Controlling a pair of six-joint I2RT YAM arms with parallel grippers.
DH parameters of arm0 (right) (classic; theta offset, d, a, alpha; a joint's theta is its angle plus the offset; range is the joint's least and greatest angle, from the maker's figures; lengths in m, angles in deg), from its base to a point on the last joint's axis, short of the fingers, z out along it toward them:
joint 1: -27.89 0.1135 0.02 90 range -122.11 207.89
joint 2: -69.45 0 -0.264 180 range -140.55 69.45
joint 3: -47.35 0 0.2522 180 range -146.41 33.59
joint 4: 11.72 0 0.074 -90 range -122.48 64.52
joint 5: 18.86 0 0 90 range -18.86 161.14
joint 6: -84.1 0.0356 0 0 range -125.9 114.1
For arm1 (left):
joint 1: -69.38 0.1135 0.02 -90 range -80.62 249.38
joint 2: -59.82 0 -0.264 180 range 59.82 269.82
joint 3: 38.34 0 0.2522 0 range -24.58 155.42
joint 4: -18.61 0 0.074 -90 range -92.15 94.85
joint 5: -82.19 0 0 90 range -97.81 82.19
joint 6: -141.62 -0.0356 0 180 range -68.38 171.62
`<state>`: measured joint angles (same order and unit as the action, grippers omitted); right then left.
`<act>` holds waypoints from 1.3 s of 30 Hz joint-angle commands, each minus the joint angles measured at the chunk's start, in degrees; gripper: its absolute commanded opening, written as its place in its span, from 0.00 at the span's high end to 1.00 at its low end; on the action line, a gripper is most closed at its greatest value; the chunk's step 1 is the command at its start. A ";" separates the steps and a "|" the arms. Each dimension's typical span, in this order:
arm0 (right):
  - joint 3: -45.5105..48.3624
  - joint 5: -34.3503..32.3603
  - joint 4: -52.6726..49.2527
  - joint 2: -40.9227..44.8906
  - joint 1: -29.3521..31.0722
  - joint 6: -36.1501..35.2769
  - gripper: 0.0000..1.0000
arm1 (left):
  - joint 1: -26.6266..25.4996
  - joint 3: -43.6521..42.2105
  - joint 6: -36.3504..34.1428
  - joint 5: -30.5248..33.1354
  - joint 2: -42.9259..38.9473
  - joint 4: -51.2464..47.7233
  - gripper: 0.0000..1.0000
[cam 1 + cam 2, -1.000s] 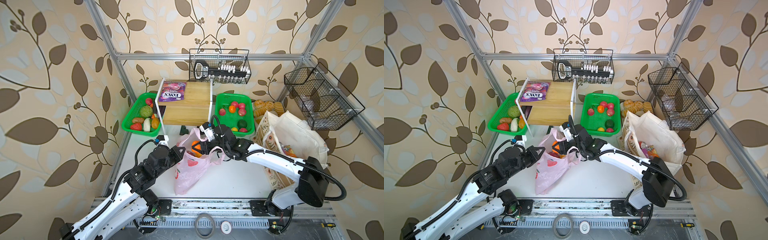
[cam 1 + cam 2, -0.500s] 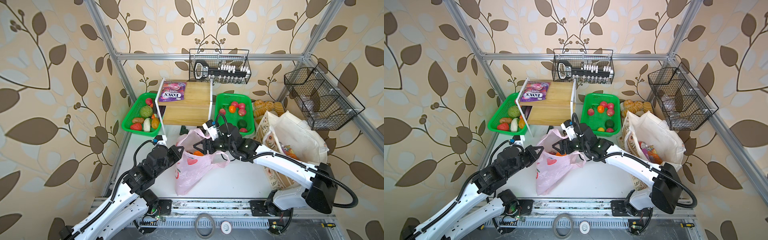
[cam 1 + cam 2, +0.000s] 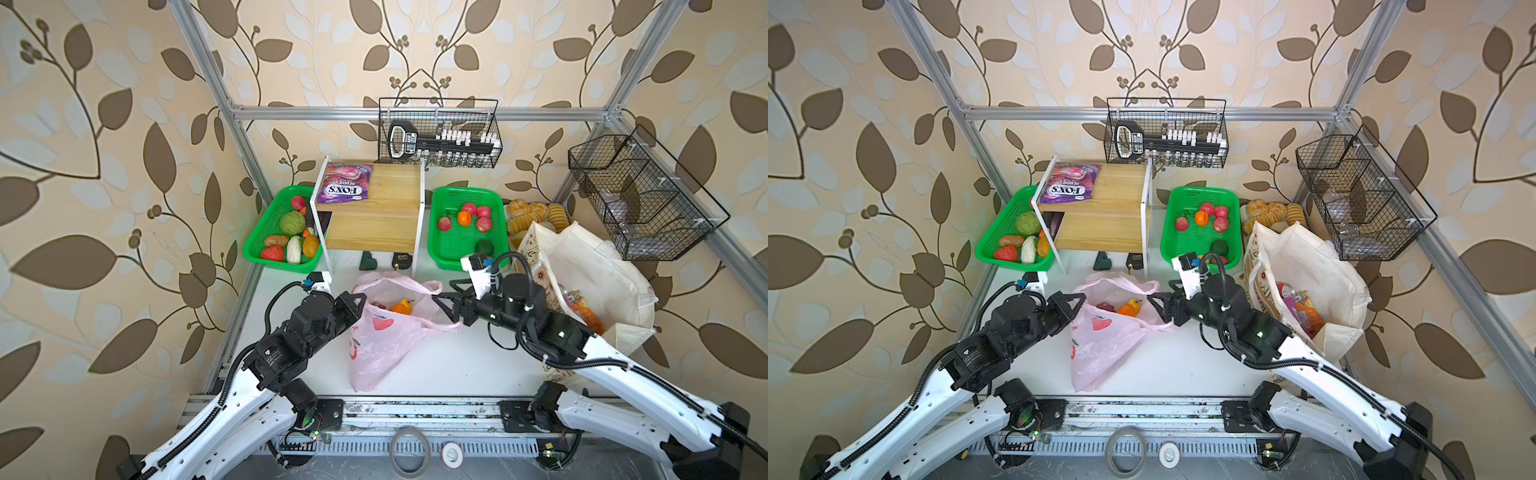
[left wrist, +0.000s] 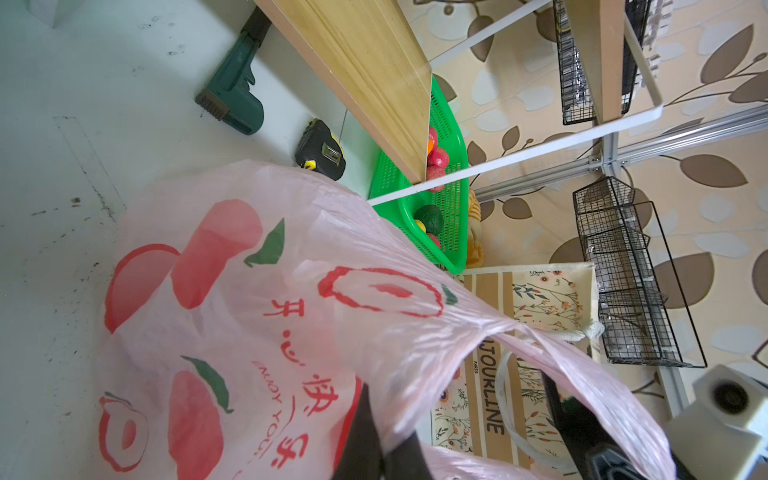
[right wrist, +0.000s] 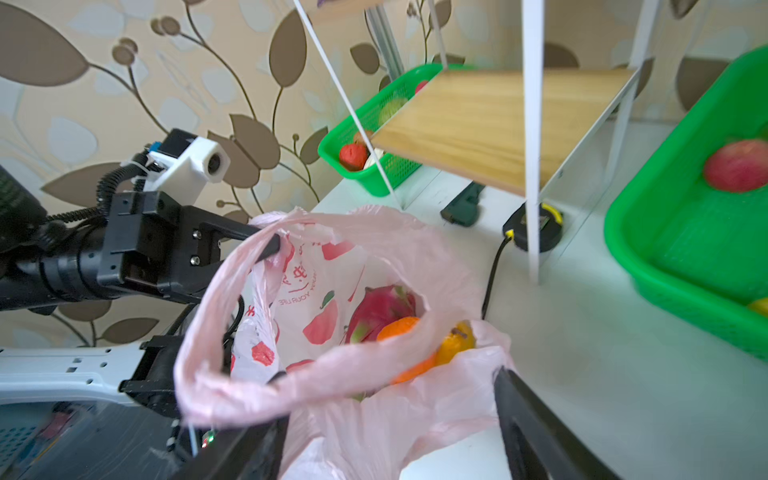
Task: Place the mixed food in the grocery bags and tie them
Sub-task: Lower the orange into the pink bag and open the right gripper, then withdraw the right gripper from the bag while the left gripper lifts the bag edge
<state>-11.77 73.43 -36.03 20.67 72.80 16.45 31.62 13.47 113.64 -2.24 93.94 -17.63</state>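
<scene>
The thin pink grocery bag [image 3: 382,336] [image 3: 1100,336] lies mid-table with its mouth open. In the right wrist view it holds a pink dragon fruit [image 5: 380,307], an orange [image 5: 399,328] and a yellow pear-like fruit [image 5: 455,340]. My left gripper [image 3: 361,297] [image 5: 270,245] is shut on the bag's left rim. My right gripper [image 3: 442,291] [image 5: 390,428] is open at the bag's right side, loose pink film between its spread fingers. The cream tote [image 3: 590,266] stands at the right, with an orange packet [image 3: 582,311], a red can [image 3: 1283,289] and a magenta packet [image 3: 1292,307] inside.
A wooden shelf [image 3: 374,216] behind the bag carries a purple FOX'S packet [image 3: 345,189]. Green baskets [image 3: 255,241] [image 3: 449,245] flank it. Bread rolls [image 3: 536,212] lie behind the tote. A tape measure [image 4: 322,149] and a green tool [image 4: 232,95] sit under the shelf. Wire baskets [image 3: 640,195] hang on the walls.
My right gripper has pulled back to the right, away from the bag's mouth, and opened wider. The bag's right handle has dropped. The left gripper has kept its hold.
</scene>
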 commanded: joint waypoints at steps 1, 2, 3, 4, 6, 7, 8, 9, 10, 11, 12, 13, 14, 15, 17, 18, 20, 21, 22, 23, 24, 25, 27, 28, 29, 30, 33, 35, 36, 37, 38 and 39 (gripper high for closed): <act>2.47 -6.89 -0.53 4.99 -0.26 -3.34 0.24 | 0.76 -0.16 0.82 2.08 -0.38 0.89 1.00; 3.01 -6.27 -0.53 6.66 -0.30 -4.42 0.25 | 0.76 -0.16 0.90 2.08 -0.38 0.91 1.00; 3.40 -5.39 -0.53 8.44 -0.32 -5.79 0.25 | 0.73 -0.07 0.98 2.07 -0.47 0.75 1.00; 3.74 -4.57 -0.52 9.85 -0.34 -6.86 0.25 | 0.75 -0.07 1.00 2.09 -0.60 0.62 1.00; 4.14 -1.19 -0.52 12.77 -0.34 -8.01 0.32 | 0.76 -0.16 1.17 2.43 -0.97 0.21 1.00; 3.80 0.91 -0.95 13.66 -0.30 -8.25 0.35 | 0.76 -0.08 1.17 2.69 -1.12 -0.08 1.00; 2.87 3.39 -2.02 14.35 -0.34 -8.65 0.36 | 0.75 -0.03 1.17 2.91 -1.38 -0.33 1.00; 1.73 5.78 -3.53 14.74 -0.32 -8.90 0.36 | 0.76 -0.07 1.17 3.25 -1.64 -0.62 1.00; 0.88 6.95 -4.95 14.68 -0.25 -9.18 0.36 | 0.76 -0.12 1.25 3.59 -1.85 -0.89 1.00; 0.13 7.61 -6.90 14.52 -0.22 -9.81 0.35 | 0.76 -0.16 1.31 3.93 -2.09 -1.00 1.00; -0.20 6.91 -8.79 14.14 -0.16 -10.98 0.34 | 0.71 -0.30 1.36 4.22 -2.26 -0.99 1.00; -0.16 4.98 -10.55 13.56 -0.04 -11.92 0.33 | 0.75 -0.41 1.42 4.37 -2.31 -0.91 1.00; -0.04 1.99 -12.11 12.73 0.14 -12.83 0.34 | 0.76 -0.43 1.44 4.63 -2.31 -0.73 1.00; 0.05 -1.20 -13.30 11.38 0.41 -13.75 0.33 | 0.76 -0.41 1.44 4.50 -2.25 -0.65 1.00; 0.23 -5.34 -13.61 8.87 0.54 -15.19 0.30 | 0.75 -0.25 1.46 4.30 -2.14 -0.74 1.00; 0.67 -7.01 -12.63 7.49 0.53 -15.38 0.29 | 0.76 -0.16 1.44 4.26 -2.05 -0.87 1.00; 1.98 -6.95 -9.14 5.12 0.46 -16.11 0.27 | 0.76 -0.12 1.44 4.29 -2.21 -1.25 1.00; 2.94 -6.80 -6.64 3.71 0.36 -16.52 0.26 | 0.73 -0.16 1.44 4.35 -2.31 -1.41 1.00; 3.66 -7.72 -4.50 2.40 0.23 -16.24 0.26 | 0.76 -0.19 1.44 4.37 -2.48 -1.50 1.00; 3.96 -9.13 -2.87 0.67 0.07 -15.41 0.26 | 0.76 -0.27 1.47 4.37 -2.49 -1.52 1.00; 3.72 -9.65 -1.79 -1.00 -0.27 -14.92 0.26 | 0.71 -0.19 1.37 4.23 -2.49 -1.52 1.00; 3.79 -9.80 -0.72 -2.20 -0.70 -14.54 0.25 | 0.76 -0.16 1.07 4.08 -2.49 -1.54 1.00; 4.48 -9.35 2.26 -4.33 -1.95 -12.71 0.30 | 0.76 0.25 0.25 4.01 -2.32 -1.93 1.00; 4.58 -7.82 3.18 -4.85 -2.61 -12.38 0.34 | 0.75 0.45 -0.15 4.02 -2.23 -2.19 1.00; 4.51 -6.54 4.02 -5.38 -3.10 -11.90 0.44 | 0.75 0.80 -0.79 4.16 -2.14 -2.37 1.00; 4.57 -5.76 4.88 -5.52 -3.32 -11.12 0.54 | 0.76 1.10 -1.53 4.22 -1.98 -2.59 1.00; 5.24 -4.57 7.43 -5.16 -3.38 -10.66 0.80 | 0.76 2.32 -4.10 4.62 -1.38 -3.16 1.00; 5.29 -4.45 7.92 -4.54 -3.44 -11.04 0.91 | 0.76 3.24 -6.58 4.73 -0.79 -2.94 0.93; 5.12 -4.48 7.91 -4.17 -3.43 -11.44 0.95 | 0.73 3.96 -8.51 4.80 -0.44 -2.98 0.82; 5.03 -4.55 8.05 -3.85 -3.42 -11.67 0.96 | 0.76 4.90 -10.65 5.08 -0.02 -3.10 0.69; 5.07 -4.62 8.36 -3.32 -3.51 -11.99 0.99 | 0.76 6.17 -13.95 5.44 0.43 -3.60 0.58; 5.18 -4.99 8.69 -2.73 -3.48 -12.16 1.00 | 0.76 7.70 -17.06 5.65 0.98 -4.06 0.48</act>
<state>-7.12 68.01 -30.37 16.17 69.48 5.35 31.62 15.98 105.27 1.28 94.25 -22.00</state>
